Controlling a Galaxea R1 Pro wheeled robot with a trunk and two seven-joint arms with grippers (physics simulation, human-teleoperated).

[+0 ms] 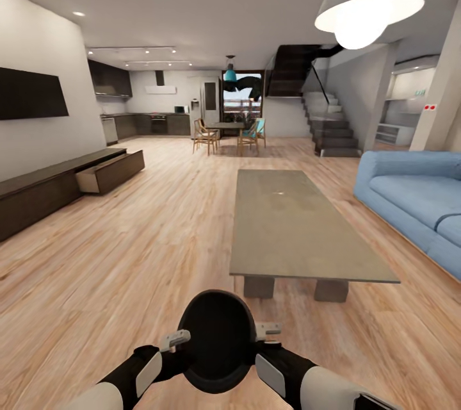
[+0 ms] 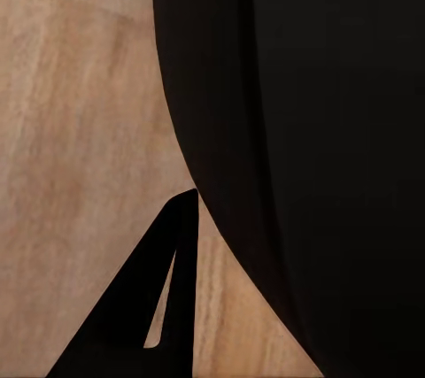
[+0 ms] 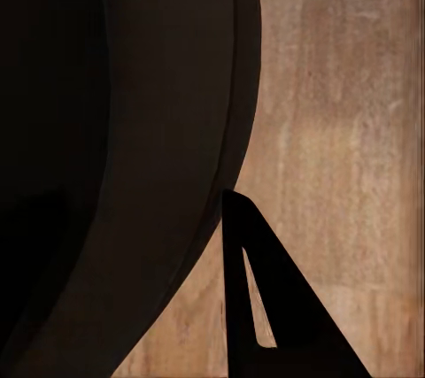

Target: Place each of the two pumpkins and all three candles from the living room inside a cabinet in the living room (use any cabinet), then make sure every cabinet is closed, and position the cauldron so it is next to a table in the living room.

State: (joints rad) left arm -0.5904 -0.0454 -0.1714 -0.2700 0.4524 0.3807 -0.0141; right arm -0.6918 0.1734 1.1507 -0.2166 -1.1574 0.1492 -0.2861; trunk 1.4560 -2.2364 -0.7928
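Note:
The matte black cauldron (image 1: 216, 339) hangs low in front of me over the wood floor, held from both sides. My left gripper (image 1: 178, 338) clamps its left wall and my right gripper (image 1: 266, 332) its right wall. In the left wrist view one dark finger (image 2: 150, 307) lies outside the cauldron (image 2: 336, 130); the right wrist view shows the same with its finger (image 3: 283, 307) and the cauldron (image 3: 106, 130). The grey table (image 1: 288, 224) stands just ahead, its near end close beyond the cauldron. The dark-brown cabinet (image 1: 38, 192) runs along the left wall with one drawer (image 1: 112, 170) pulled out. Pumpkins and candles are out of view.
A blue sofa (image 1: 416, 198) sits right of the table. A pendant lamp (image 1: 368, 3) hangs above. A black TV (image 1: 29, 93) is on the left wall. Dining chairs (image 1: 206, 134), a kitchen and stairs (image 1: 330, 125) lie at the far end. Wide floor separates cabinet and table.

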